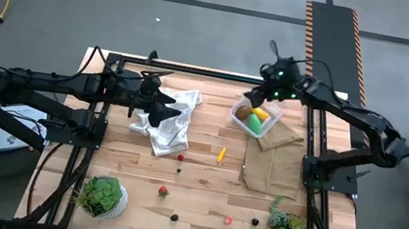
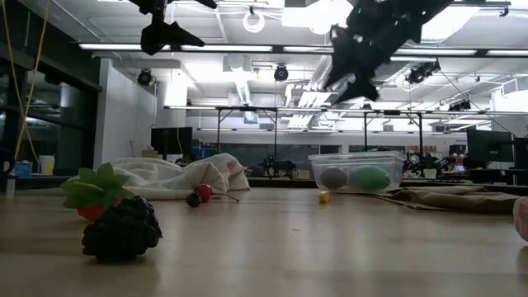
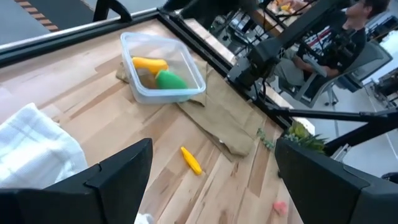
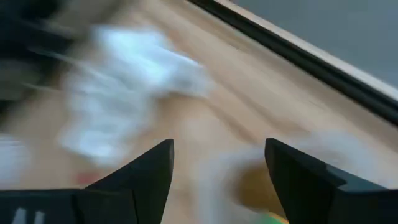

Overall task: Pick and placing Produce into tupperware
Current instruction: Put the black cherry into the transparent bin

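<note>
We see the right gripper (image 1: 270, 82) hanging open right above the tupperware (image 1: 255, 116), blocking the way in from overhead. The left gripper (image 1: 159, 99) sits over the white cloth (image 1: 173, 126). Between cloth and brown cloth (image 1: 273, 163) lies open board, only the small orange-yellow piece (image 1: 221, 156) there. Two potted plants (image 1: 102, 196) crowd the near corners.
</note>
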